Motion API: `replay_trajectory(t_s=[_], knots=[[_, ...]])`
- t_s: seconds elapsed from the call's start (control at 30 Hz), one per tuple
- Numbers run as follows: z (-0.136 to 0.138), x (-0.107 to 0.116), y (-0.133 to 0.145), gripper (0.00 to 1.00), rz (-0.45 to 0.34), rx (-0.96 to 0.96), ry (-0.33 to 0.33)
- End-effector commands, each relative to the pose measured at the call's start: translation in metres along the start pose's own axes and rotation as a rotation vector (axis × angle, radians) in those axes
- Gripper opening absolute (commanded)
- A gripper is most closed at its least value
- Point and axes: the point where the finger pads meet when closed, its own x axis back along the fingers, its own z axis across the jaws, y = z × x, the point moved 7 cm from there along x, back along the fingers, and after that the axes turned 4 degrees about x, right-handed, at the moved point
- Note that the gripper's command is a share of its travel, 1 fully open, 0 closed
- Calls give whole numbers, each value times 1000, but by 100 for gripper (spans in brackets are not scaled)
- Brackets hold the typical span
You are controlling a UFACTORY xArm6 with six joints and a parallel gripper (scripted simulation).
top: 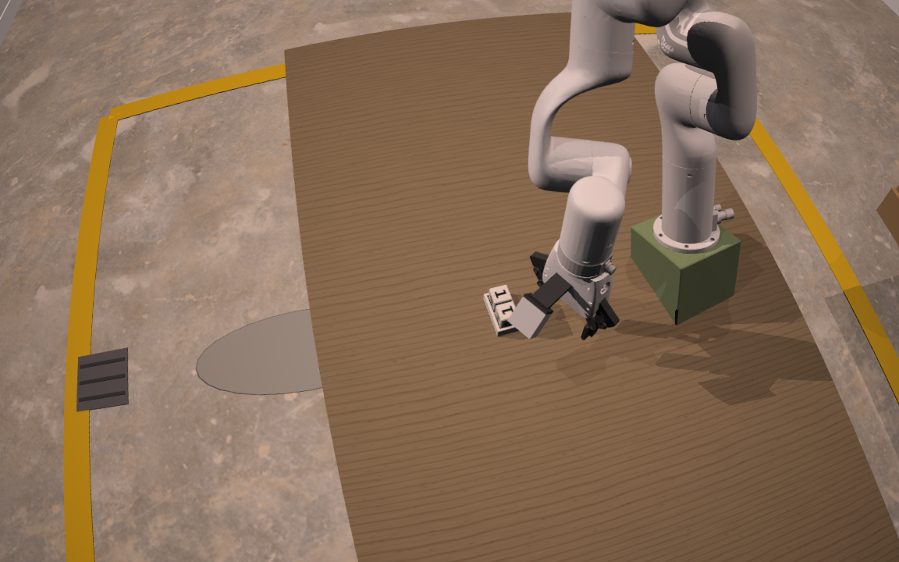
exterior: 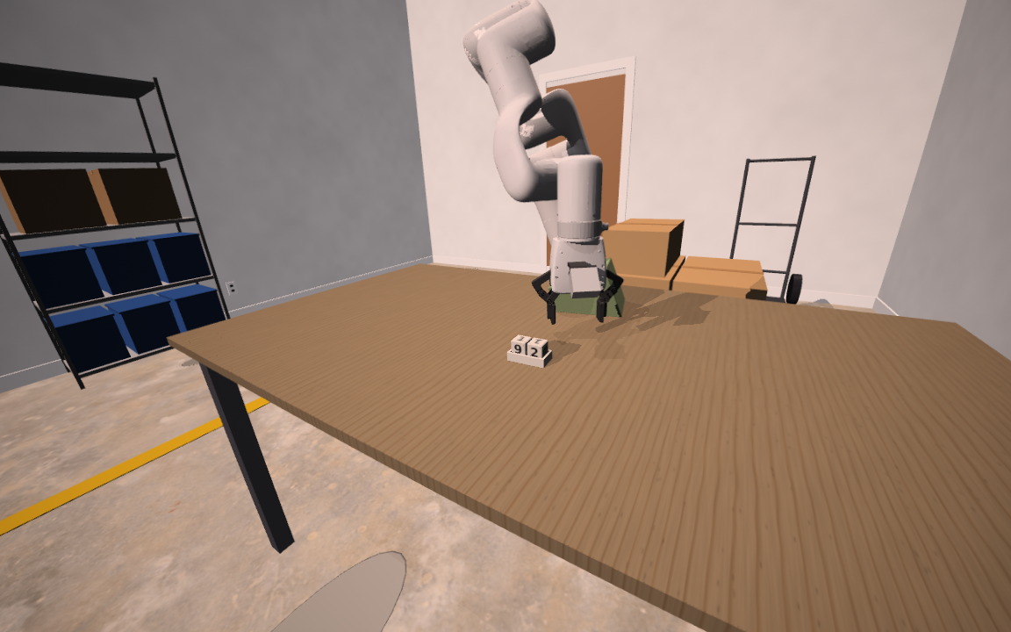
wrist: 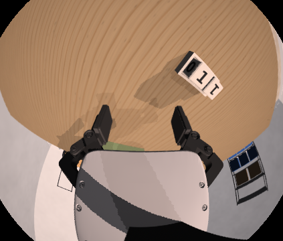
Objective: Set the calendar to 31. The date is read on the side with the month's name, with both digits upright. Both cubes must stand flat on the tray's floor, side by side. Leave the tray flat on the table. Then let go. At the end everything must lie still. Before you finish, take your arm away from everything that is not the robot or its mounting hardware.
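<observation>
The tray (top: 506,332) (exterior: 527,359) stands on the table with two white cubes side by side. One cube (top: 499,293) (exterior: 519,346) (wrist: 215,89) shows a 1 on top and a 9 towards the exterior camera. The other cube (top: 504,311) (exterior: 537,348) (wrist: 202,77) shows a 1 on top, a 2 towards the exterior camera and a shaded 0 at its end in the wrist view. The month's name is not readable. My gripper (exterior: 577,319) (wrist: 142,112) is open and empty, above the table on the robot-base side of the tray, touching neither cube.
The green base block (top: 708,275) (exterior: 613,302) stands behind my gripper. The wrist camera housing (top: 530,316) overlaps the tray's near end in the top view. The wooden table (top: 424,419) (exterior: 729,440) extends around the tray. Cardboard boxes (exterior: 642,249) stand beyond the table.
</observation>
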Motion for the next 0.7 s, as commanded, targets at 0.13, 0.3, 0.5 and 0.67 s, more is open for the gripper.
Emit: replay_trajectory(t_s=[0.13,0.3,0.5,0.67], knots=[[-7,-3,-11,100,1,-18,6],[-7,-14,-11,100,1,-18,6],[-6,-27,-11,100,1,-18,6],[-6,-28,-11,100,1,-18,6]])
